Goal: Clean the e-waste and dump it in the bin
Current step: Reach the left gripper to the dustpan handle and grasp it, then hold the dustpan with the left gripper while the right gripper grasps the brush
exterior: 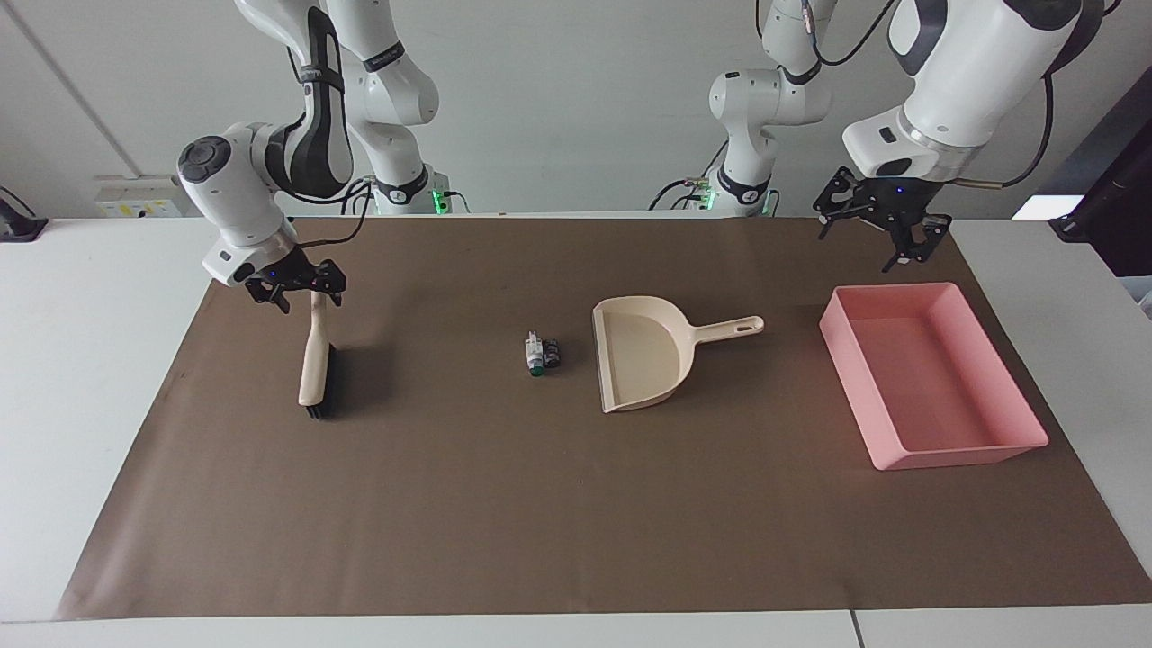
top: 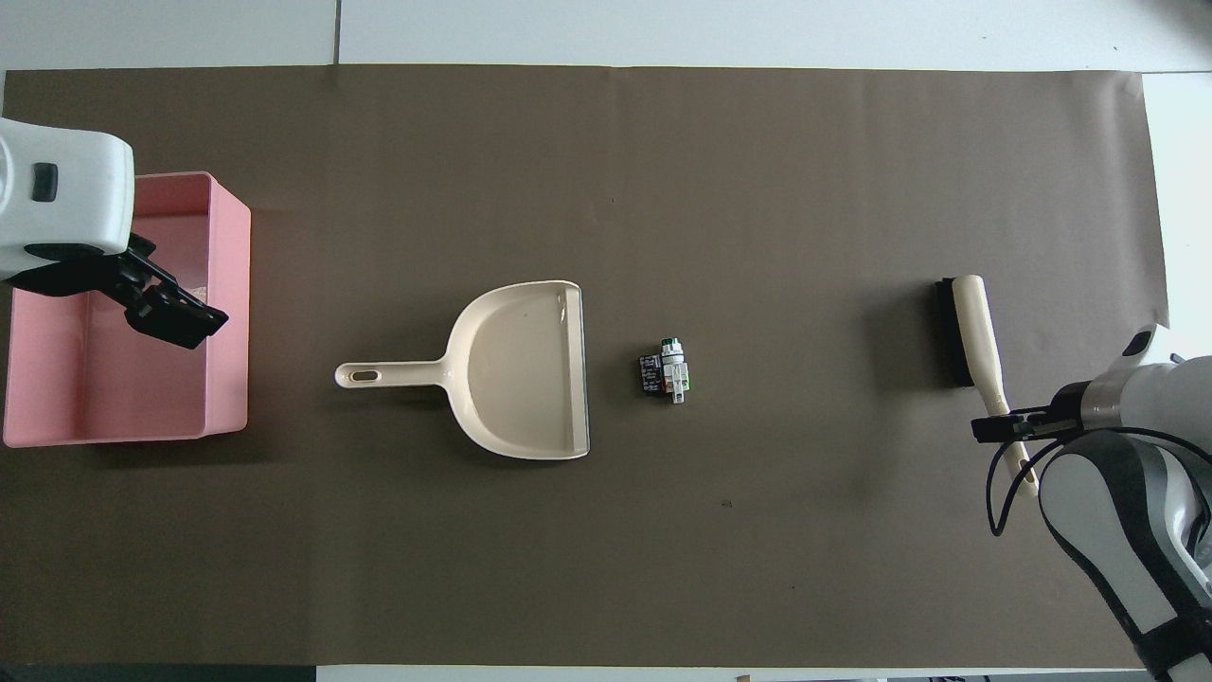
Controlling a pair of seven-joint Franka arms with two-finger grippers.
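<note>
Right pincer (exterior: 298,295) straddles the brush (exterior: 314,355) handle, spread; left pincer (exterior: 877,236), spread, hovers over the bin (exterior: 936,450) edge.

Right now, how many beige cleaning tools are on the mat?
2. The dustpan lies mid-mat between the e-waste and the pink bin; the brush lies toward the right arm's end, under the right end effector. None looks hidden.
</note>
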